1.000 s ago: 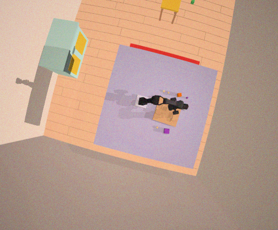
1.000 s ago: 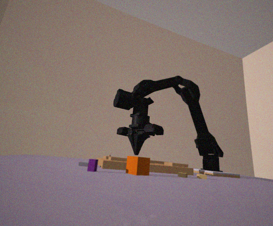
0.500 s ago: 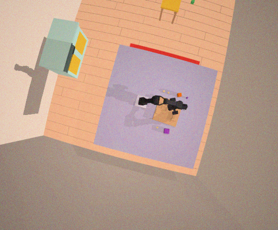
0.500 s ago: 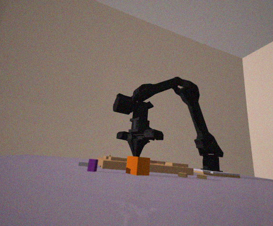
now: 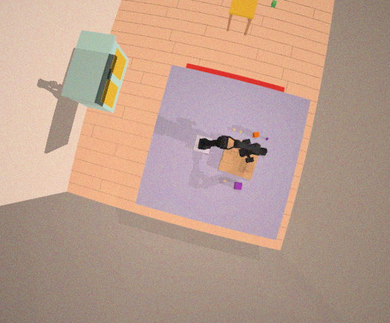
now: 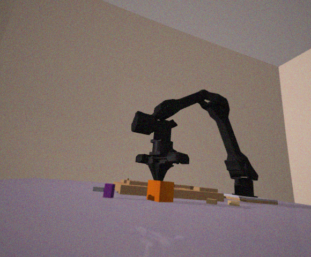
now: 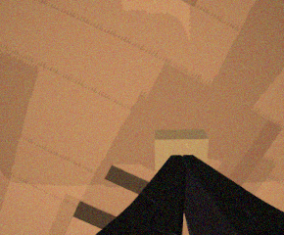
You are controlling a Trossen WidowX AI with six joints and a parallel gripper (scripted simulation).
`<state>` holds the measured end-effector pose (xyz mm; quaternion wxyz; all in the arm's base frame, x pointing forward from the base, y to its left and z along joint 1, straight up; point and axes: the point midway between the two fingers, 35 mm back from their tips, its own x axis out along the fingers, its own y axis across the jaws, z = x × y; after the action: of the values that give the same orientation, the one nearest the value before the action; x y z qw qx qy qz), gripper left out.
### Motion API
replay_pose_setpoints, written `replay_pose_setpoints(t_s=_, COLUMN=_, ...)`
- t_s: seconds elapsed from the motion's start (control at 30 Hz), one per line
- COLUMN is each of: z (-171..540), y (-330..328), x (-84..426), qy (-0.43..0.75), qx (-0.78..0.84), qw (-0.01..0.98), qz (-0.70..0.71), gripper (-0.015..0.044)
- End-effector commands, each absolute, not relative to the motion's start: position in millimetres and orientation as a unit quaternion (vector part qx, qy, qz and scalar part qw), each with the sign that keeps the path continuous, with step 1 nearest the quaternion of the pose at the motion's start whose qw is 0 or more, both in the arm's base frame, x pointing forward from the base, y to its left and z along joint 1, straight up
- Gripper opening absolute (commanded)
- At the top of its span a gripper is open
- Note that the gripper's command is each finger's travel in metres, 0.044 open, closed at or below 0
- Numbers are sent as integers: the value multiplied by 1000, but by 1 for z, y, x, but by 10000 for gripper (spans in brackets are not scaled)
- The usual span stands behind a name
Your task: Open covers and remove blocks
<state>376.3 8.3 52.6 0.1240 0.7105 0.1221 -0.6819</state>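
The wooden puzzle board (image 5: 227, 163) (image 6: 133, 189) (image 7: 73, 93) lies beside the arm's base. My gripper (image 6: 158, 179) (image 7: 181, 166) is shut and empty, pointing down with its tips low over the board. A pale yellow square piece (image 7: 181, 148) shows just ahead of the tips in the wrist view; whether it is a knob or a block in a well I cannot tell. Two short dark slots (image 7: 126, 178) (image 7: 95, 213) show left of the fingers. Two small pale blocks (image 5: 233, 129) (image 5: 240, 131) and a third pale block (image 5: 224, 180) lie off the board. Cover positions are unclear under the arm.
An orange cube (image 5: 255, 134) (image 6: 160, 190) and a tiny purple thing (image 5: 267, 138) are on one side of the board. A purple block (image 5: 238, 186) (image 6: 108, 190) is on the opposite side. A grey bar (image 6: 97, 189) shows behind it in the exterior view.
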Motion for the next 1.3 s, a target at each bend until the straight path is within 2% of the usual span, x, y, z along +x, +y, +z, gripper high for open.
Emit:
replay_pose_setpoints(t_s=0.0, z=50, y=9, x=374, qy=121, qx=709, qw=125, qz=-683, gripper=0)
replay_pose_setpoints(t_s=1.27, z=48, y=12, x=369, qy=121, qx=709, qw=125, qz=-683, gripper=0)
